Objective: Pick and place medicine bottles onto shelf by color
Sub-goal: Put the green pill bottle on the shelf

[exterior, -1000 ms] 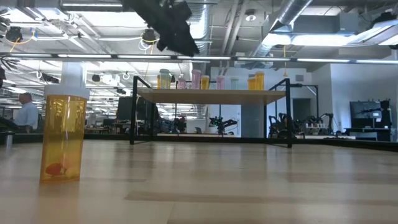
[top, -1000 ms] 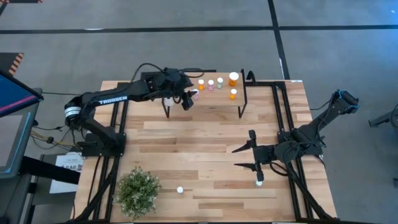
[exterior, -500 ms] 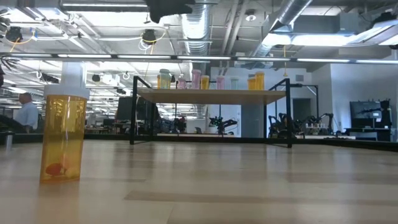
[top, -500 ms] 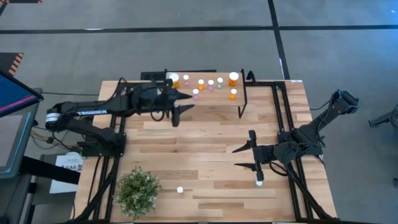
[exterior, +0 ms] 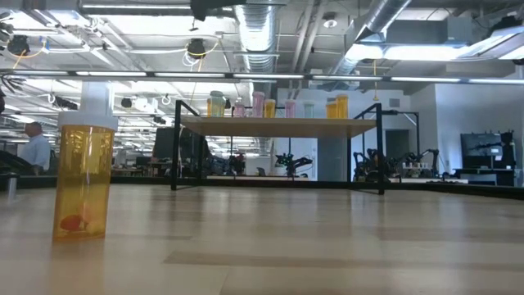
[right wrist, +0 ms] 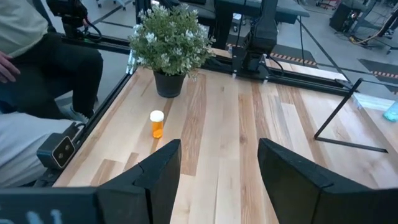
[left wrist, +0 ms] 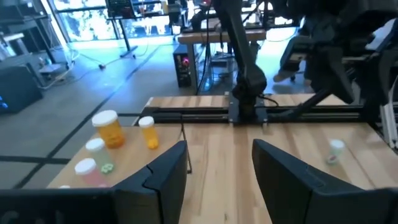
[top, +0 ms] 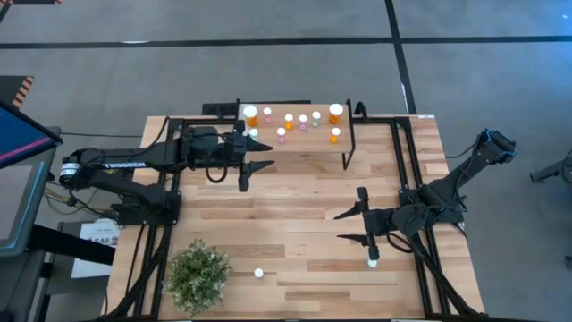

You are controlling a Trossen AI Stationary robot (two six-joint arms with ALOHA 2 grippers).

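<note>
Left claw (top: 253, 168) hung with its fingers spread and nothing between them, just off the shelf's (top: 308, 148) near-left corner. Bottles (top: 289, 121) stood on the shelf beyond it. Right claw (top: 347, 225) waited well away, fingers apart; a white-capped bottle (top: 372, 262) sat close by it, another (top: 258, 273) farther off beside the plant (top: 198, 275).

Both arms are matte black; the left arm (top: 134, 163) carries white TROSSEN lettering and a white joint band.
</note>
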